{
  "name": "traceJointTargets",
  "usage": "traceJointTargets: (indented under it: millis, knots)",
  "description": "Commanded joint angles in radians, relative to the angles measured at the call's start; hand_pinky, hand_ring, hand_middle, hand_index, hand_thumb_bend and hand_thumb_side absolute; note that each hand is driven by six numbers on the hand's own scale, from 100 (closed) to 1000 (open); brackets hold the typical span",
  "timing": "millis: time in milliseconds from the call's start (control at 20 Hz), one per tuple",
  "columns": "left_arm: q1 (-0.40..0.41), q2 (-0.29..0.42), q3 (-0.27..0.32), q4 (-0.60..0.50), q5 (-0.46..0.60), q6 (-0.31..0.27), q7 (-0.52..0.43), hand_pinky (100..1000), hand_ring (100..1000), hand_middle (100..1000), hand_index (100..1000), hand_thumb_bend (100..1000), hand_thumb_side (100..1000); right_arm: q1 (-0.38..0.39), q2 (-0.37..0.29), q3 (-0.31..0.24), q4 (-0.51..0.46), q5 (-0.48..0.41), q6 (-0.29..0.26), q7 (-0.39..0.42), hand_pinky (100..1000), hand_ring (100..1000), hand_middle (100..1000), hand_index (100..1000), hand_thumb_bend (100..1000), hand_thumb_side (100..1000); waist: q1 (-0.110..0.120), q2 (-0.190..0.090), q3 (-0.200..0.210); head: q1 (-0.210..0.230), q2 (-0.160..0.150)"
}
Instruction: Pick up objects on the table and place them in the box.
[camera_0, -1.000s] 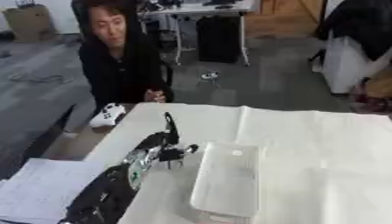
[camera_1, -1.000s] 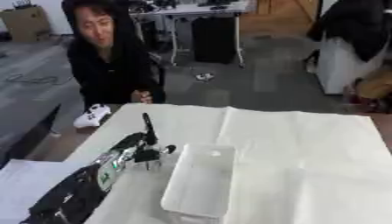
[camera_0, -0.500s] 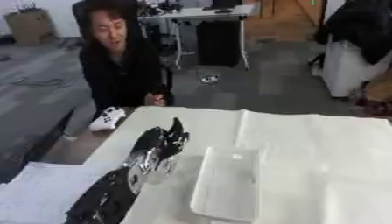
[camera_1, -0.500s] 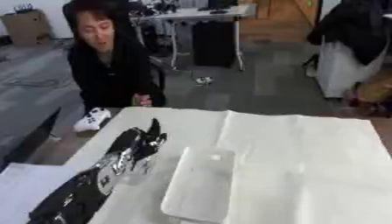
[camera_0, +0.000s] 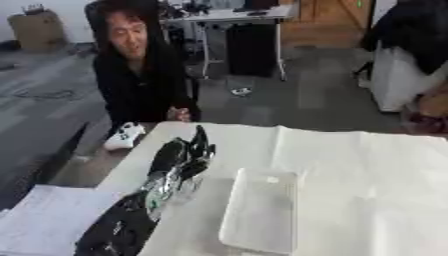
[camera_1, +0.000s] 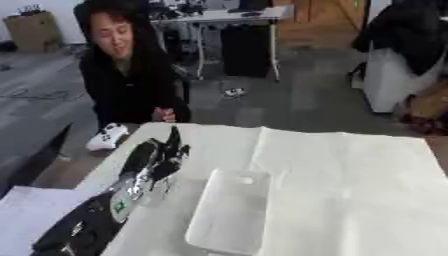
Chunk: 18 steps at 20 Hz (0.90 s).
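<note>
Left hand (camera_0: 185, 152): black, entering from the lower left on a black and silver arm, lying left of centre in the frame. Fingers point toward the far table edge, mostly straight, one raised above the rest; a clear object visible under them, so counted as holding it.

Box (camera_0: 260, 210): clear, shallow, rectangular, lower centre, just beside the hand on its right and apart from it. No contents can be made out.

Table (camera_0: 367, 170): covered in white cloth, filling the lower half. No loose object to pick up can be made out on the cloth.

Paper (camera_0: 44, 220): white sheets, lower left corner, beside the arm.

Right hand: not shown in either view.

Step in hand, as judged: lifting after a grasp, the hand holding the clear object beside the box. The next move calls for keeping hold of the clear object and lifting it higher.
</note>
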Motion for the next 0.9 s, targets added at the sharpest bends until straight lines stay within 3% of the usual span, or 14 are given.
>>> traceJointTargets:
  millis: [50, 400, 900]
  knots:
    - [-0.023, 0.059, -0.019, -0.069, 0.032, -0.019, -0.018, 100, 100, 100, 242, 216, 922, -0.011, -0.016, -0.001, -0.013, -0.001, 0.001, 0.003, 374, 385, 478, 915, 426, 1000, 0.000, -0.017, 0.004, -0.008, 0.006]
    - [-0.009, 0.130, -0.102, -0.272, 0.142, -0.022, -0.125, 100, 100, 100, 237, 213, 918, -0.005, -0.025, 0.000, -0.013, 0.000, 0.003, 0.005, 374, 385, 478, 913, 426, 1000, 0.007, -0.023, 0.011, -0.033, 0.030]
    - [0.032, 0.233, -0.226, -0.611, 0.295, 0.008, -0.276, 100, 100, 100, 232, 209, 920, -0.004, -0.031, 0.002, -0.013, 0.003, 0.009, 0.009, 375, 386, 479, 915, 427, 1000, 0.013, -0.025, 0.014, -0.036, 0.043]
